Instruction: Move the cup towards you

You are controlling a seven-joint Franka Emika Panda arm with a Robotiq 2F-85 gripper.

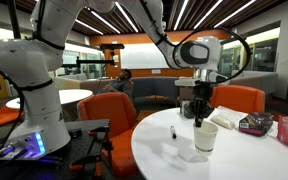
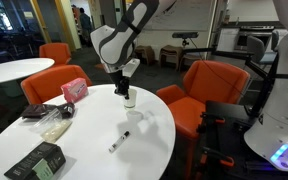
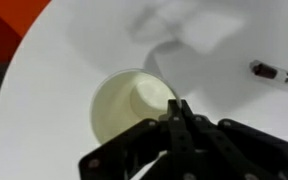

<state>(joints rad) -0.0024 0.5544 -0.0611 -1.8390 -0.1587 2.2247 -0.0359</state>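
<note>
While the arm hangs over it, the cup (image 3: 132,105) is held upright above the round white tabletop (image 3: 44,70), its open mouth turned to the wrist camera. The pincer (image 3: 178,112) comes down onto the cup's rim on the side toward the marker pen (image 3: 269,72). Its two dark fingers are drawn close together there, one to each face of the thin wall as far as the view allows. Finding: the pincer is clenched on the cup by its rim.

Both exterior views agree: the pincer (image 1: 200,120) (image 2: 127,90) is directly above the cup (image 1: 205,136) (image 2: 130,100), wrist vertical, fingertips reaching the rim. The cup's base is off the tabletop (image 1: 164,155) (image 2: 94,150), its shadow apart from it.

Other items, placed from the cup:
- The marker pen (image 1: 174,131) (image 2: 119,140) lies flat near the cup, not touching it.
- A clear plastic bag (image 1: 224,118) (image 2: 54,125) lies beyond the cup in an exterior view, apart from it.
- A pink box (image 1: 254,123) (image 2: 74,89) sits well apart from the cup.
- A dark box (image 2: 39,160) sits well apart from the cup, past the marker pen.
- An orange chair (image 1: 239,98) (image 2: 209,85) stands off the tabletop, on the cup's side of it
</note>
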